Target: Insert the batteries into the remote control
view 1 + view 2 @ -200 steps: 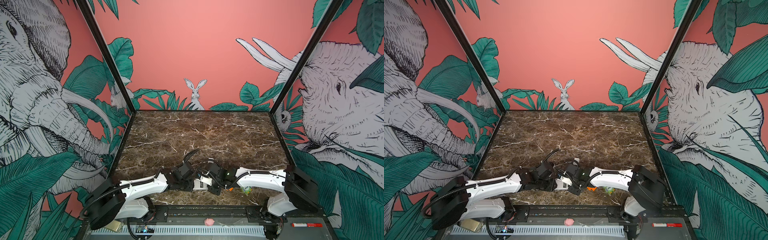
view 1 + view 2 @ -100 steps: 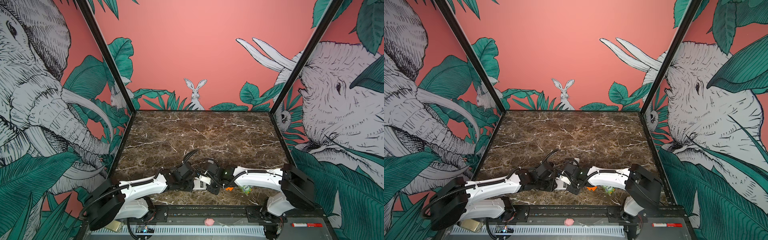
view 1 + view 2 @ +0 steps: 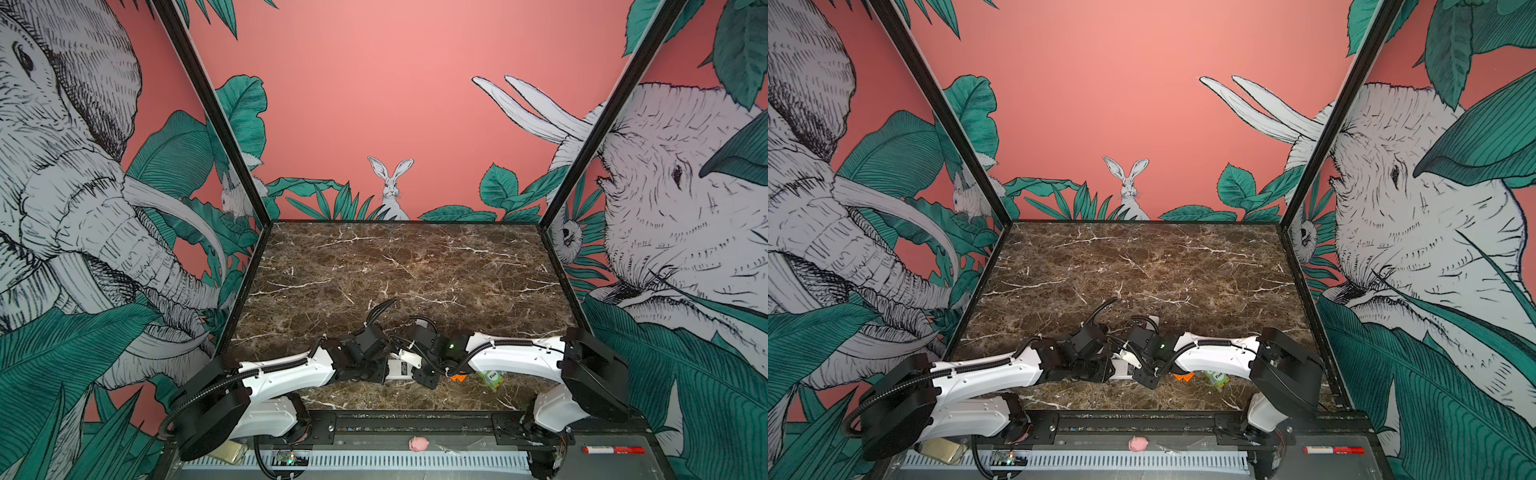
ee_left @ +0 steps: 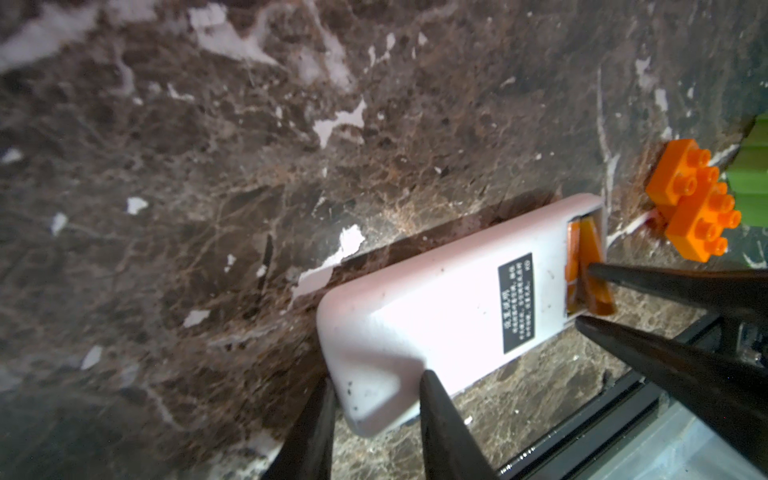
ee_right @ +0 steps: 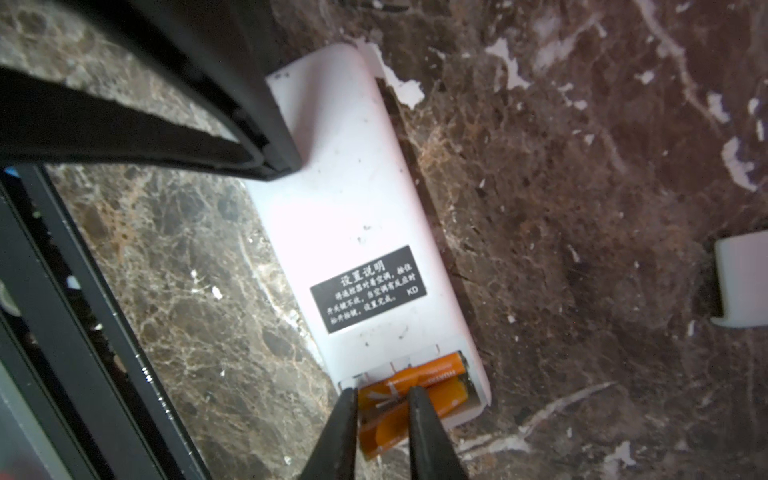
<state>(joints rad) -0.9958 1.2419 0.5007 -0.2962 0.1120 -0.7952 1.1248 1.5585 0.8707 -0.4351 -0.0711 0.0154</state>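
The white remote control lies back-up near the table's front edge, its black label showing and its battery bay uncovered. My left gripper is shut on the corner of its plain end. Two orange batteries are at the bay. One battery lies seated along the bay. The other sits tilted, its end poking out past the remote's edge. My right gripper stands slightly open astride that tilted battery. In both top views the grippers meet over the remote.
An orange studded brick and a green packet lie just right of the remote, under the right arm. A white cover piece rests on the marble farther back. The black front rail runs close beside the remote.
The right gripper's jaws have parted a little over the batteries. The right arm edged slightly left. The left gripper still holds the remote in the same place.
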